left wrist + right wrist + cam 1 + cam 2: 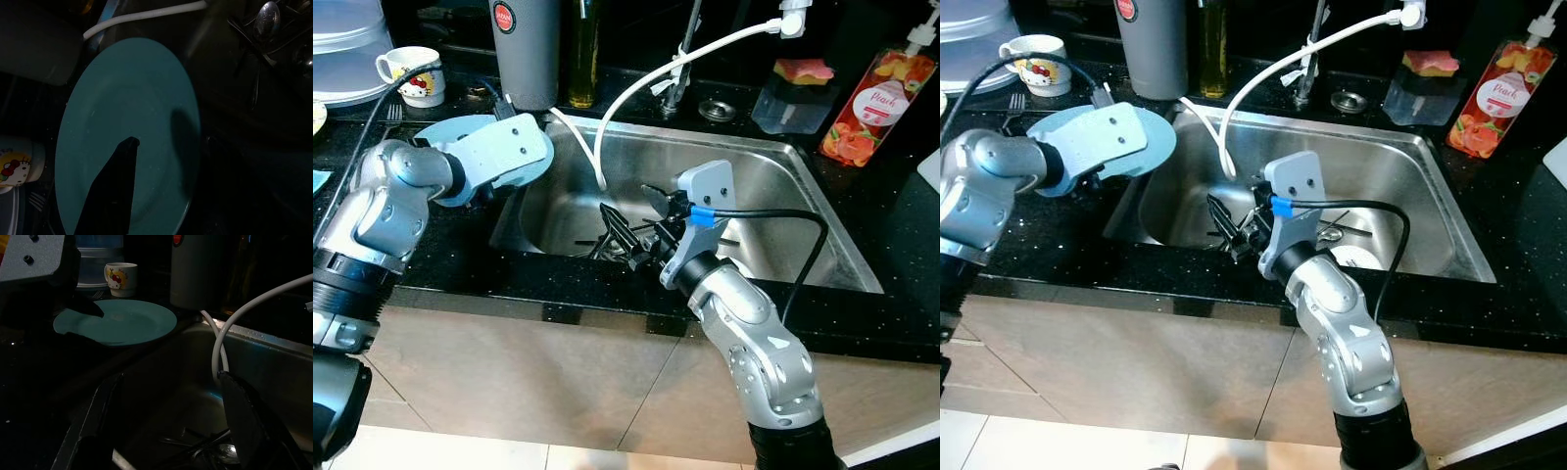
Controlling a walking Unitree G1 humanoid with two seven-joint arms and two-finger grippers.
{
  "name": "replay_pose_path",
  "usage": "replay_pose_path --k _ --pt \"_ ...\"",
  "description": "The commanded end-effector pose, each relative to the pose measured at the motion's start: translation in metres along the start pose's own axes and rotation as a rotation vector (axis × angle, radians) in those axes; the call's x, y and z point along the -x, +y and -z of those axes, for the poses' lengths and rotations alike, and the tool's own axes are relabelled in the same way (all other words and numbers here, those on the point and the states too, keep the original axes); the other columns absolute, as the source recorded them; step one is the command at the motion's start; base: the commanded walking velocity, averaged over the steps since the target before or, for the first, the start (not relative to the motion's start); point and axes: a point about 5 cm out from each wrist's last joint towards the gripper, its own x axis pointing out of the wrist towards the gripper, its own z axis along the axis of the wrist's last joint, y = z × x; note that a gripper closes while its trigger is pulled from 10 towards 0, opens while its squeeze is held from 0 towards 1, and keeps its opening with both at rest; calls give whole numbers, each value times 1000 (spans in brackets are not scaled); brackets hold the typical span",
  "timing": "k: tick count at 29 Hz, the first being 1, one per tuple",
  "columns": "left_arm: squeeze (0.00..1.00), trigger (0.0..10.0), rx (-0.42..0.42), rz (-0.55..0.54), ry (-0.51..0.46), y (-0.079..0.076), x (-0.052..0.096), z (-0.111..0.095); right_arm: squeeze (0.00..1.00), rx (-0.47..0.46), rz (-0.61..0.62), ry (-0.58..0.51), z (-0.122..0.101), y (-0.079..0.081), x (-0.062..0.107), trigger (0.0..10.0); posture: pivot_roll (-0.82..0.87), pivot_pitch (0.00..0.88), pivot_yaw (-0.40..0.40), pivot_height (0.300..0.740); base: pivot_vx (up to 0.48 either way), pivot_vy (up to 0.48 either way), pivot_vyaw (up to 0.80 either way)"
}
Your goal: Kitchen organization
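Observation:
My left gripper (pixel 129 144) is open over a teal plate (pixel 127 98), one black finger lying across its top face. The plate (pixel 122 323) rests on the black counter, just left of the steel sink (pixel 803 157). My right gripper (pixel 631 220) is over the sink, open, its fingers (pixel 244 421) spread above several metal utensils (pixel 607 245). A spoon (pixel 266 14) lies among them. Nothing sits between the right fingers.
A white hose (pixel 636 88) curves from the tap into the sink. A cartoon mug (pixel 411 76), stacked clear containers (pixel 347 49), a grey canister (pixel 524 49) and an oil bottle (pixel 582 49) stand behind. A soap bottle (pixel 876 108) and a sponge tub (pixel 798 93) are at the back right.

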Motion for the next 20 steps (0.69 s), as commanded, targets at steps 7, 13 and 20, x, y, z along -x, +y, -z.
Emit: replay_pose_path --k 7,13,20 --pt "0 8157 -21 20 62 -5 -4 11 0 -10 3 3 0 -1 2 10000 268 64 -82 740 0 0 0" --pt "0 2431 -15 30 72 -8 -4 15 0 -9 3 4 0 -1 2 10000 266 63 -83 740 0 0 0" --pt "0 0 -28 14 86 -6 -5 17 0 -7 1 1 -1 -1 1 10000 268 58 -85 740 0 0 0"
